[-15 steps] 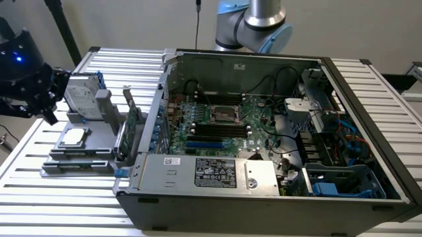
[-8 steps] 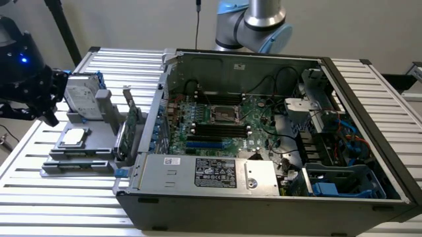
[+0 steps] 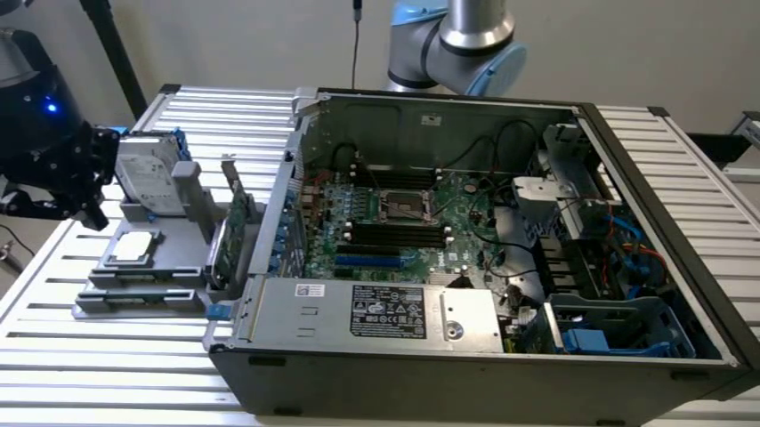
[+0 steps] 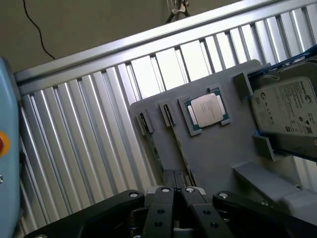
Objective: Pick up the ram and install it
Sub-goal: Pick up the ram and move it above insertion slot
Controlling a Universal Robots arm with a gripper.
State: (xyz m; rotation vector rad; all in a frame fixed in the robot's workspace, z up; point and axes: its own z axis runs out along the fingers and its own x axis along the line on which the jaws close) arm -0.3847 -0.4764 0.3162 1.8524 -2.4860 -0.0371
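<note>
The ram (image 4: 144, 123) stands edgewise in the gray holder (image 4: 218, 158); fingers (image 4: 163, 201) pressed together, empty.

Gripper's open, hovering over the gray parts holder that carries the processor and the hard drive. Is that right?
Not quite. The gripper is shut, not open; the wrist view shows it closed up tight. The rest stands: it hovers over the gray parts holder, which carries the processor and the hard drive.
</note>
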